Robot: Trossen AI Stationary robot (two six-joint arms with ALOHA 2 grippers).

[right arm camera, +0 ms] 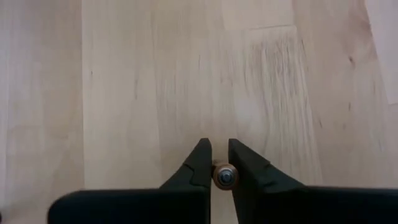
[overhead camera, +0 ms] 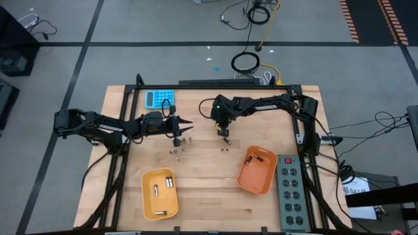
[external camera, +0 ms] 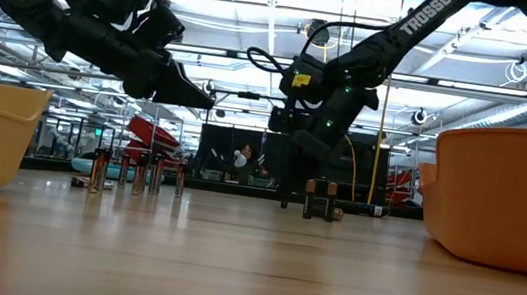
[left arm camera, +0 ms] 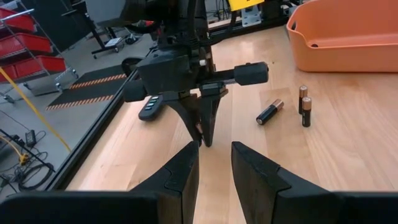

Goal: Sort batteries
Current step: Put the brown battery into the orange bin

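Observation:
My right gripper (overhead camera: pixel 224 132) points down over the table's middle, shut on a small battery (right arm camera: pixel 224 177) seen end-on. My left gripper (overhead camera: pixel 188 124) is open and empty, level above the table, its fingers (left arm camera: pixel 186 171) pointing toward the right gripper (left arm camera: pixel 203 127). Several loose batteries (overhead camera: pixel 177 147) stand or lie on the wood under and near the left gripper; they also show in the low view (external camera: pixel 139 175). Three more batteries (left arm camera: pixel 303 106) lie near the right gripper. The yellow tray (overhead camera: pixel 147 196) holds a few batteries; the orange tray (overhead camera: pixel 251 179) holds two. My right gripper pinches the battery's round sides (right arm camera: pixel 216 176) between its two fingers. The fingers come from above, pointing down, and lie along the battery, which stands upright between them. Whether its lower end rests on the table, I cannot tell.
A blue calculator (overhead camera: pixel 159 98) lies at the far left of the table. A grey power strip (overhead camera: pixel 292 189) lies along the right edge beside the orange tray. Bare wood lies between the two trays at the near side.

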